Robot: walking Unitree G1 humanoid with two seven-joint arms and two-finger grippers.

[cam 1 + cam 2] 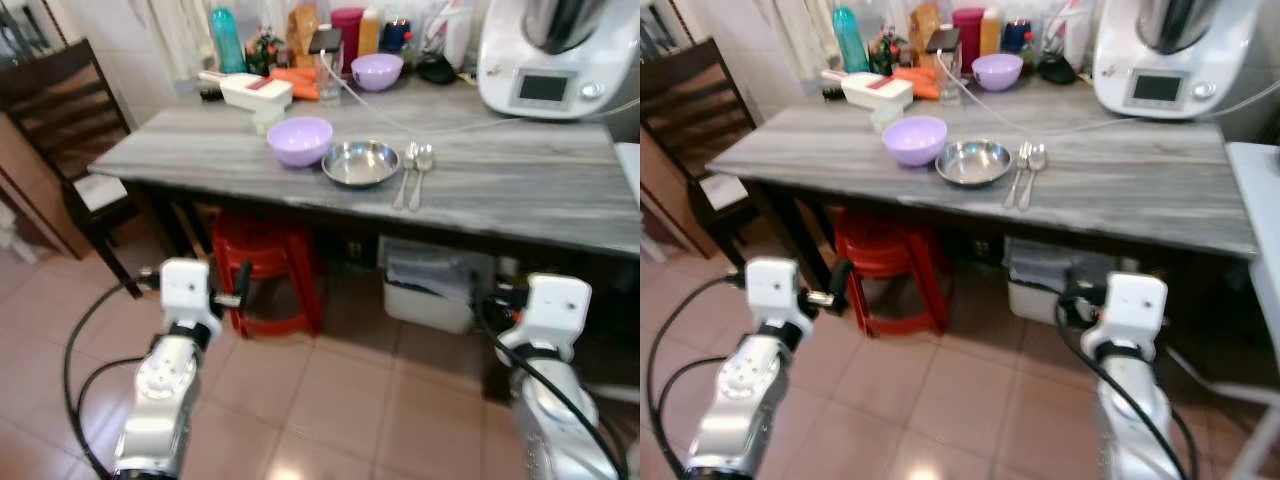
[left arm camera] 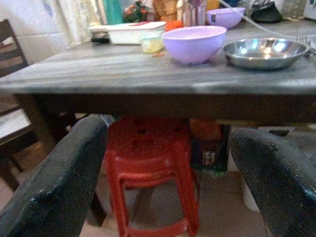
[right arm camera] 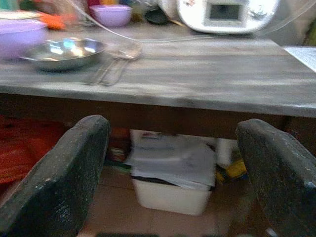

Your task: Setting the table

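A purple bowl [image 1: 299, 140] stands near the front of the grey wooden table [image 1: 520, 190]. To its right is a steel bowl [image 1: 360, 162], then a fork and a spoon lying side by side. A second purple bowl [image 1: 377, 71] is at the back. Both arms are held low in front of the table, a little above the height of its top. My left gripper [image 2: 168, 187] is open and faces the table's edge under the purple bowl. The right gripper [image 3: 173, 182] is also open and empty, in front of the table edge to the right of the fork and spoon.
Under the table are a red plastic stool [image 1: 268, 265] and a white bin [image 1: 430, 290]. A dark wooden chair [image 1: 60, 110] stands at the left. A white kitchen machine [image 1: 550, 60], a white container [image 1: 255, 92], bottles and a cable crowd the table's back.
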